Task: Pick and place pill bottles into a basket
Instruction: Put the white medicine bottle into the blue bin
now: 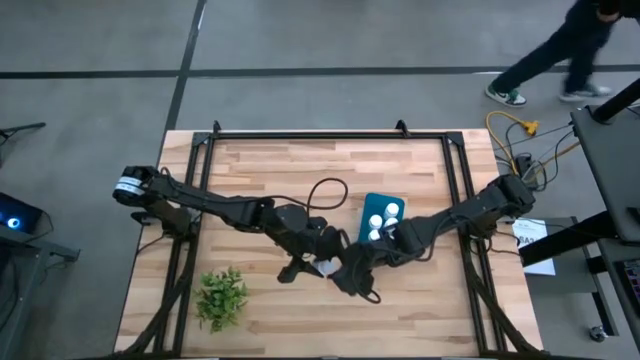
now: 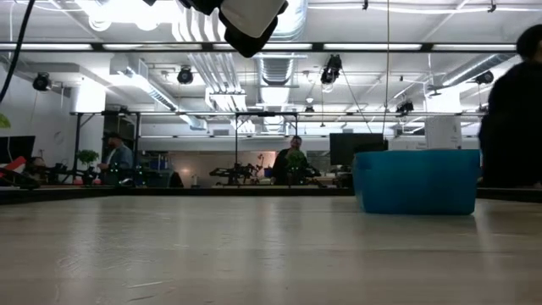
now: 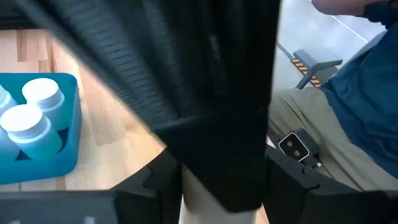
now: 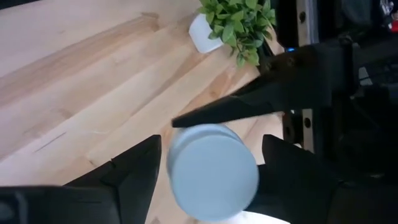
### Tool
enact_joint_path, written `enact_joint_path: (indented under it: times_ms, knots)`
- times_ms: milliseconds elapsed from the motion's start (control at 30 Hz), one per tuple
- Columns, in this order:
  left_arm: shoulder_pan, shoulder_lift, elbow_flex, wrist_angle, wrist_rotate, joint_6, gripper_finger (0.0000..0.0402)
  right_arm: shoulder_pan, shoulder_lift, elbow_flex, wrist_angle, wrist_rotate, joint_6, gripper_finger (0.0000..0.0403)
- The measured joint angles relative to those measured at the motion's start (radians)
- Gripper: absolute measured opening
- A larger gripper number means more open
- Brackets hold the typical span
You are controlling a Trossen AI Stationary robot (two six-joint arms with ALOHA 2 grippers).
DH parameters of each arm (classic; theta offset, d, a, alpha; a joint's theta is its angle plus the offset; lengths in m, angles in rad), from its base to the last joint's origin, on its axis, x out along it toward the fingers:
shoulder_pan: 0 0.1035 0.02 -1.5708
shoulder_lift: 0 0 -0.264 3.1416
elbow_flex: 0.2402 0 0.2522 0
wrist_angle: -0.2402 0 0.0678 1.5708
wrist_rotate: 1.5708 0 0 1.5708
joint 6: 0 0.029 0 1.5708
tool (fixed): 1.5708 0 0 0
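The teal basket [image 1: 371, 203] stands right of the table's middle with several white pill bottles [image 1: 384, 216] upright in it; it also shows in the low view [image 2: 415, 182] and the left wrist view [image 3: 69, 127]. My two grippers meet just in front of it, near the table's middle. My left gripper [image 1: 316, 260] is shut on one white pill bottle [image 1: 326, 268], held high above the table [image 2: 251, 17]. My right gripper [image 1: 342, 274] is open, one finger on each side of the same bottle [image 4: 214, 171], whose cap faces its wrist camera. My left gripper pinches the pill bottle's pale body [image 3: 198, 202] between its two fingers; my right arm crosses in front and hides most of it. The bottle is lifted clear of the table. My right gripper has its fingers [image 4: 134, 168] close beside the bottle's cap end; whether they touch it, I cannot tell.
A small green leafy plant [image 1: 222, 295] in a white pot stands near the table's front left. A dark cable loop [image 1: 325, 190] lies behind the grippers. A person [image 1: 560, 50] walks beyond the far right corner. Bare wood lies in front and at the far left.
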Motion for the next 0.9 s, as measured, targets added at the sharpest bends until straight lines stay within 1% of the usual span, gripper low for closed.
enact_joint_path:
  times_ms: [300, 533, 667, 900]
  knots:
    - [0.000, 0.000, 0.000, -0.005, 0.000, -0.001, 0.0150, 0.001, 0.000, 0.000, -0.002, -0.020, 0.003, 0.0239]
    - [-0.001, 0.000, -0.001, -0.007, -0.005, 0.000, 0.0150, 0.001, 0.000, 0.000, -0.007, -0.027, 0.004, 0.0185]
    - [-0.001, 0.000, -0.002, -0.010, -0.008, 0.008, 0.0150, -0.002, 0.000, 0.001, -0.005, -0.070, 0.009, 0.0150]
    - [-0.002, 0.000, -0.002, -0.009, -0.007, 0.010, 0.0150, -0.004, 0.000, 0.002, -0.016, -0.072, 0.009, 0.0147]
